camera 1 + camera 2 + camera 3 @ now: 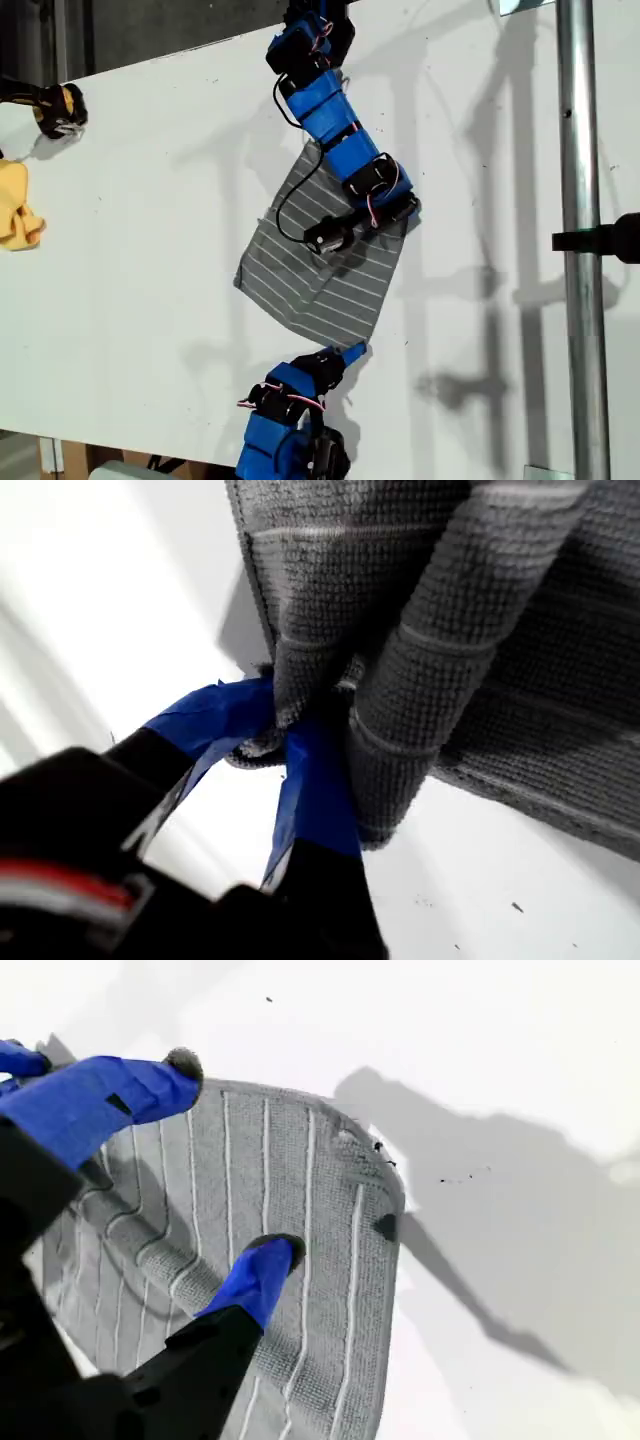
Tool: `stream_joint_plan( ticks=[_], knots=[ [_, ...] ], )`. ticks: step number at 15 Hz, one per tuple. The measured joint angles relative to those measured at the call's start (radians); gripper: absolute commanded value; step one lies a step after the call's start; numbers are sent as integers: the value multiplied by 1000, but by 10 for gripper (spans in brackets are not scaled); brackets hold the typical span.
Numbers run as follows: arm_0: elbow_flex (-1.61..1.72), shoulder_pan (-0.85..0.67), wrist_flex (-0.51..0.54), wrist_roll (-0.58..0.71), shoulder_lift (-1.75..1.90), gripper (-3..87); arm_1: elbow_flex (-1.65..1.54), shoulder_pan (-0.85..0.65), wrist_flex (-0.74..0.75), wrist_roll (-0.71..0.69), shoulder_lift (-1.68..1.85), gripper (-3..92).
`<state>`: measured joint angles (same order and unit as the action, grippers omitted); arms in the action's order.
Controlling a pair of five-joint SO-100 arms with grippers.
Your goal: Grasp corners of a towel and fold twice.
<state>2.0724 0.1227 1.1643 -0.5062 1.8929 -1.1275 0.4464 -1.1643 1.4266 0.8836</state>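
Towel lay mid-tabletop, grey with thin white stripes, not yet doubled over.
My first pincer was clamped on a bunched corner; my second pincer hung spread above another corner, gripping nothing. Best to close squarely there, then lift both evenly.

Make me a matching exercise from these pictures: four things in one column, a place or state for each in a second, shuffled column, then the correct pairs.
Things:
1. my first gripper
2. my second gripper
3. yellow cloth
4. metal pole

Places or states:
A. upright along the exterior view's right
B. shut on a bunched edge of the towel
C. crumpled at the exterior view's left edge
D. open above the towel's striped surface

Pairs: 1-B, 2-D, 3-C, 4-A
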Motion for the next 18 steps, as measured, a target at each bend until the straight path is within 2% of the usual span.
stream_joint_plan(
  ticks=[2,5,9,13,16,18],
  knots=[
    [20,0,-89,-20,-52,282,0,0,0,0,0,-1],
    [41,0,-164,-34,-130,273,0,0,2,-12,0,-1],
    [69,-14,-207,-46,-224,267,-2,0,2,-18,0,-1],
    [61,-74,-189,-37,-298,257,-8,0,5,-18,9,-1],
    [-57,-112,-67,-52,-439,158,-25,0,6,-18,26,-1],
    [-60,-114,-63,-52,-451,-10,-37,0,14,-18,35,-1]
  ],
)
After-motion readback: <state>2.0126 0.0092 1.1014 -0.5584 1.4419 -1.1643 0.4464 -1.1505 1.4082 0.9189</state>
